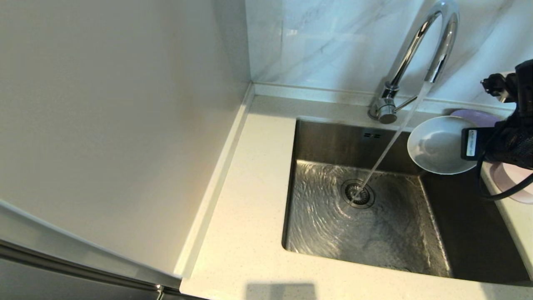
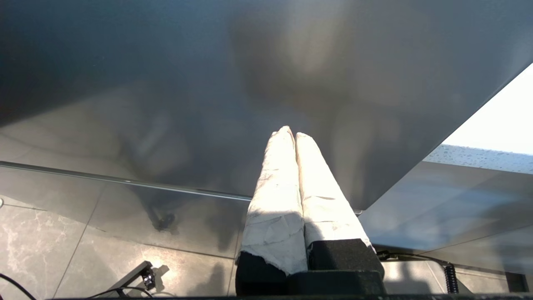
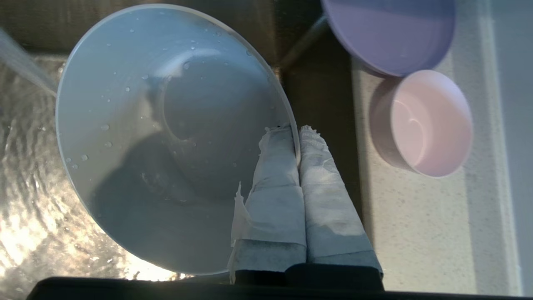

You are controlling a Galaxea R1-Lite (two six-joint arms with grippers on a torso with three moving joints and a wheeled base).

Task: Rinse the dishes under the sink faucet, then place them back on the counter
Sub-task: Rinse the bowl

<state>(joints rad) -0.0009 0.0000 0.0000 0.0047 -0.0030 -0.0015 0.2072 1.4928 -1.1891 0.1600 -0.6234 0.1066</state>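
The pale grey-white round matte bowl (image 1: 439,144) hangs at the right of the head view, over the square brushed steel sink (image 1: 333,216) and just beside the water stream falling from the tall chrome gooseneck faucet (image 1: 420,46). The right gripper (image 3: 299,143) pinches its rim between taped fingers. Droplets bead inside, so it is likely slippery; it looks stiff, light and breakable, and the rim is the sensible hold. The lilac shallow plate (image 3: 389,33) and pale pink bowl (image 3: 422,123) rest on the speckled off-white worktop (image 3: 416,233). The left gripper (image 2: 295,137) is parked away from the sink, fingers pressed together.
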